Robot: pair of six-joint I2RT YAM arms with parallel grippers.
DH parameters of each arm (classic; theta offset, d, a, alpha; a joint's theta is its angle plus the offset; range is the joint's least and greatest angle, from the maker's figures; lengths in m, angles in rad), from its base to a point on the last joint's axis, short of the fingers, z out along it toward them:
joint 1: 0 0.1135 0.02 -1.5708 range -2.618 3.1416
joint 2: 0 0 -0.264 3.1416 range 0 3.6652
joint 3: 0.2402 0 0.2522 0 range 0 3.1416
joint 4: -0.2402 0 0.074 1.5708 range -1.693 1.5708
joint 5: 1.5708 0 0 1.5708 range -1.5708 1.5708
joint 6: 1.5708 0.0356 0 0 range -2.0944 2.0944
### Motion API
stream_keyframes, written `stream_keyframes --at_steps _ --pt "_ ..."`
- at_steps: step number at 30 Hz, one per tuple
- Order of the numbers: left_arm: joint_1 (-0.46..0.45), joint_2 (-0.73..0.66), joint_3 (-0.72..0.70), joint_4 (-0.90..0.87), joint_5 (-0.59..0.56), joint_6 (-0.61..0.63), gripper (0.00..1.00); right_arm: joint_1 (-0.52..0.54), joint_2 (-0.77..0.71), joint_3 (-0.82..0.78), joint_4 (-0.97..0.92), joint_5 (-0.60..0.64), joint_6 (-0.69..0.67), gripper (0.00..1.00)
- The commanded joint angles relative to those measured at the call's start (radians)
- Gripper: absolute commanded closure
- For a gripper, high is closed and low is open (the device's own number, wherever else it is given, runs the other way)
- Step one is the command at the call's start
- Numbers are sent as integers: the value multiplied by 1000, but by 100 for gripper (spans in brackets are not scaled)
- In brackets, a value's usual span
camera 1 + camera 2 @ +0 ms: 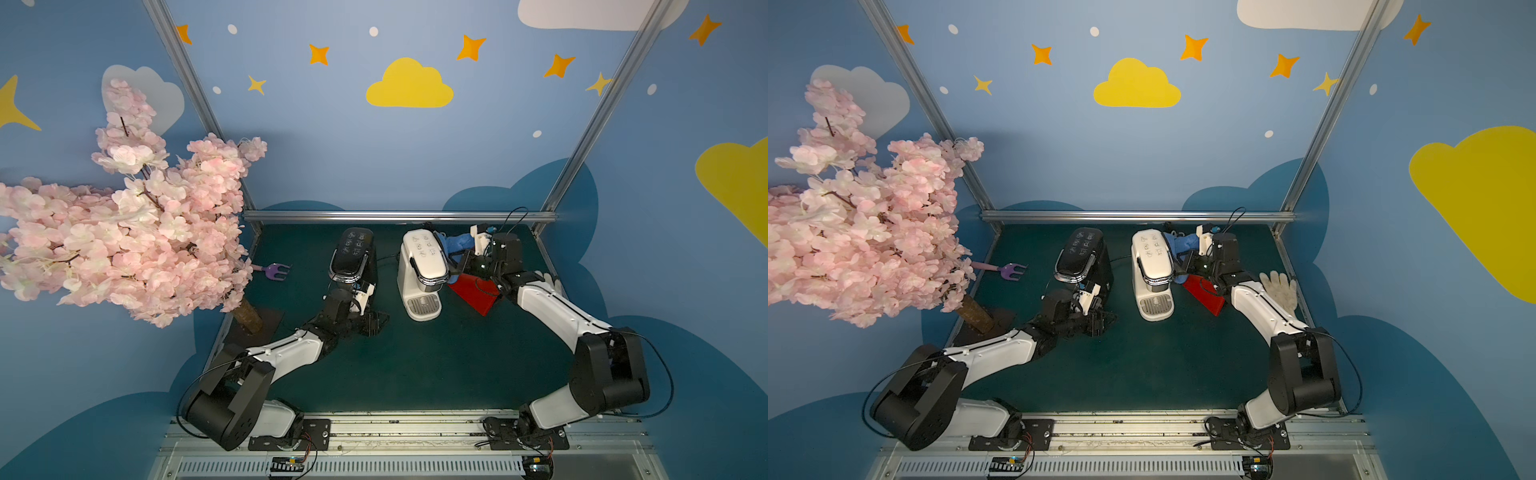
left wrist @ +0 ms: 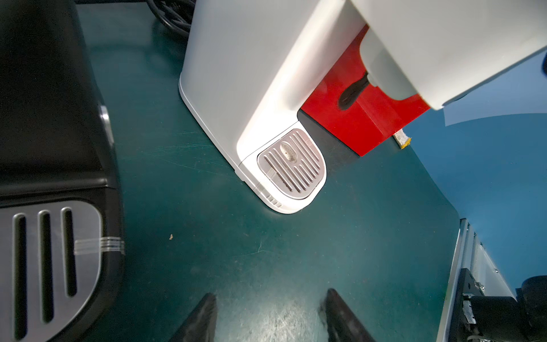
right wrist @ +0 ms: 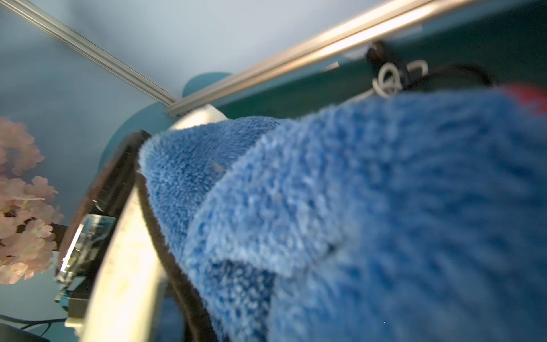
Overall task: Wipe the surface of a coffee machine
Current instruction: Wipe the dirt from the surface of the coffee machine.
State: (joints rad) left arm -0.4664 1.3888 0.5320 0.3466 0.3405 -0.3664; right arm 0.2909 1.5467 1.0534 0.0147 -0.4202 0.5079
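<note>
**Blue cloth [image 1: 456, 242] on the white coffee machine [image 1: 409, 279], held by the right arm**

The right end effector [image 1: 466, 249] is closed on the blue cloth, which lies over the far right edge of the machine's lid [image 1: 426, 255]. The machine stands on the table [image 1: 415, 365], with a black coffee machine [image 1: 353, 253] to its left and a red box [image 1: 473, 293] just beside it on the right. The left end effector [image 2: 270, 319] is low, left of the white machine, fingers apart and empty. I think nothing steadies the machine, so a strong stroke may push it sideways. The loose fold may also catch on the lid edge and slip from the grip.
</note>
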Motion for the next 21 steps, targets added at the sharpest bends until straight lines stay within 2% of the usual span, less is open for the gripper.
stream_keyframes --at_steps 1,5,9,16,21 --pt "6 11 11 10 4 9 41 15 29 -6 -51 -79 28 100" --pt "6 15 13 8 4 12 41 32 97 -4 10 -155 41 100" --pt "6 16 14 5 -3 17 41 59 153 14 28 -167 29 100" --pt "5 24 18 6 -4 20 41 84 221 27 -63 -75 -43 100" --pt "5 26 17 7 -2 18 41 106 215 24 -139 0 -95 100"
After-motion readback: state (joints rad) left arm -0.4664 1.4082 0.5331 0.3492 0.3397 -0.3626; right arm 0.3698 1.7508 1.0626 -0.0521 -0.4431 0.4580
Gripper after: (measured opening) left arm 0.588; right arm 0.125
